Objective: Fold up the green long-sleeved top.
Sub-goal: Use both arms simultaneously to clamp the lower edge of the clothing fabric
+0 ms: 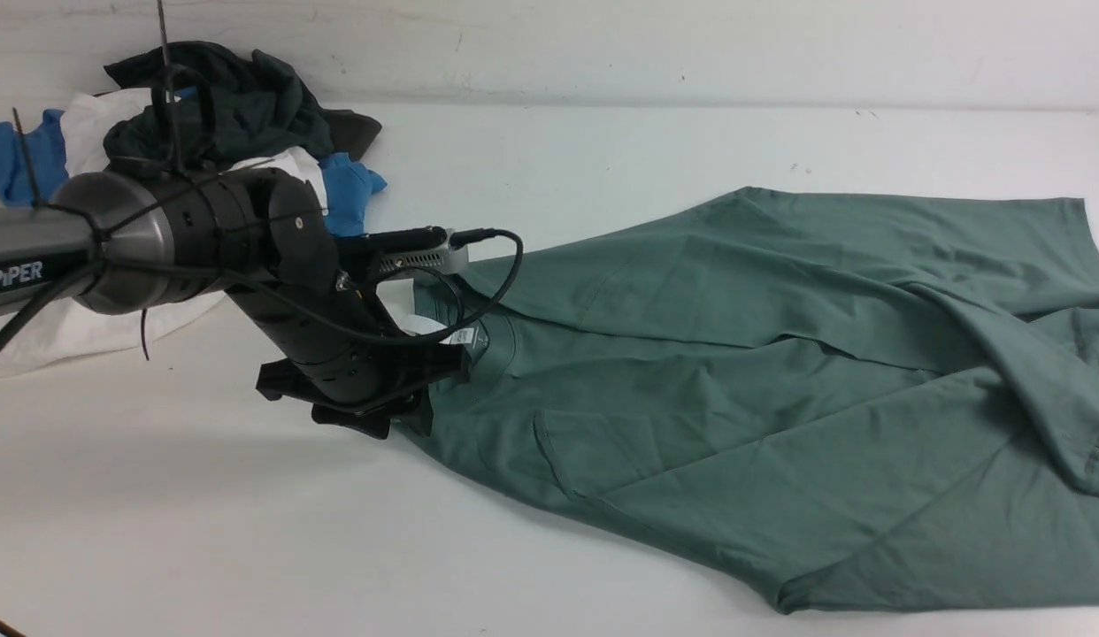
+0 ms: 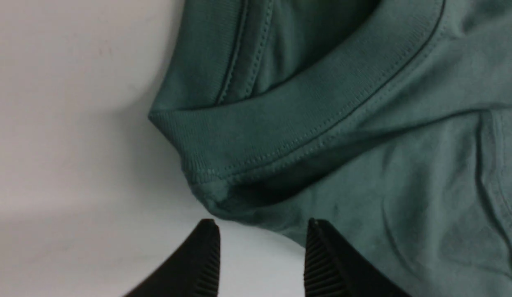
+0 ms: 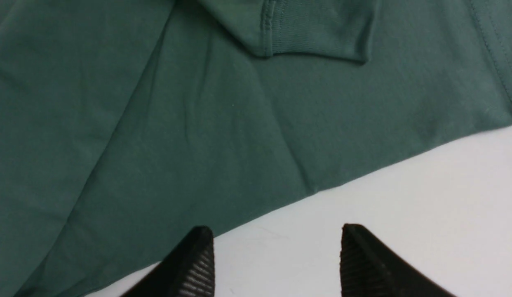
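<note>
Hovering both empty and parted, left gripper (image 2: 261, 226) at the collar (image 2: 297, 128) of the green long-sleeved top (image 1: 735, 354), right gripper (image 3: 276, 231) off its edge (image 3: 363, 171), prob lining up fold pinches.

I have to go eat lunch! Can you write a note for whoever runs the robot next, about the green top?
Left tool: open, holding nothing, right by the collar of the green top.
Right tool: open, holding nothing, over the table beside the top's edge.
Top: lying mostly flat, one sleeve cuff resting on the body.
Done: spread out, it seems.
Left: grab it and make the folds.
The pile of other clothes sits at the far left.
</note>
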You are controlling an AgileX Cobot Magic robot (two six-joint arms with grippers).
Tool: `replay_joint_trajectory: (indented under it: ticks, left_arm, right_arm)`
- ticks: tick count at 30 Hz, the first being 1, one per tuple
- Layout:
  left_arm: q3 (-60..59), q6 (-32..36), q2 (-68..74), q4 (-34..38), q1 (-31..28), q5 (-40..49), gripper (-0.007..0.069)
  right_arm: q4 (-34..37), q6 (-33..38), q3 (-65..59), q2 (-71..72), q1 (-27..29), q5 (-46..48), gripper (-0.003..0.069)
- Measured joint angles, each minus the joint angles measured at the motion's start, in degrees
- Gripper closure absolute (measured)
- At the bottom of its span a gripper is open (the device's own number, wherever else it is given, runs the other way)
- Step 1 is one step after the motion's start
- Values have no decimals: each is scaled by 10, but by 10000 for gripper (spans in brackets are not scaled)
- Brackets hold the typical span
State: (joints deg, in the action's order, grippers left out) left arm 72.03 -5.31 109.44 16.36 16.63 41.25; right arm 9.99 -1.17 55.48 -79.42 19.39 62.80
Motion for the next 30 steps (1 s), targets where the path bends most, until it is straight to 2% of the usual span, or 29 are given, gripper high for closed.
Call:
replay_joint_trajectory:
  ticks: [8, 11, 16, 21, 24, 27, 30]
  left_arm:
    - [0, 0, 24, -2, 0, -13, 354]
    - [3, 0, 32, -3, 0, -16, 388]
    - [7, 0, 37, -2, -1, -12, 577]
    - [7, 0, 27, -11, -14, 14, 606]
    - [6, 0, -1, -46, -51, 48, 606]
    - [6, 0, -22, -72, -85, 64, 606]
    - [6, 0, -46, -105, -139, 89, 606]
  right_arm:
    - [2, 1, 0, 0, 0, -2, 274]
    - [2, 1, 0, 0, 0, -4, 274]
    - [4, 1, 0, 0, 0, 3, 274]
    - [27, 18, 0, 0, 0, 58, 274]
    - [59, 42, 0, 0, -3, 70, 273]
    - [62, 59, -6, 0, -20, 70, 273]
    - [62, 66, -38, 0, -60, 55, 273]
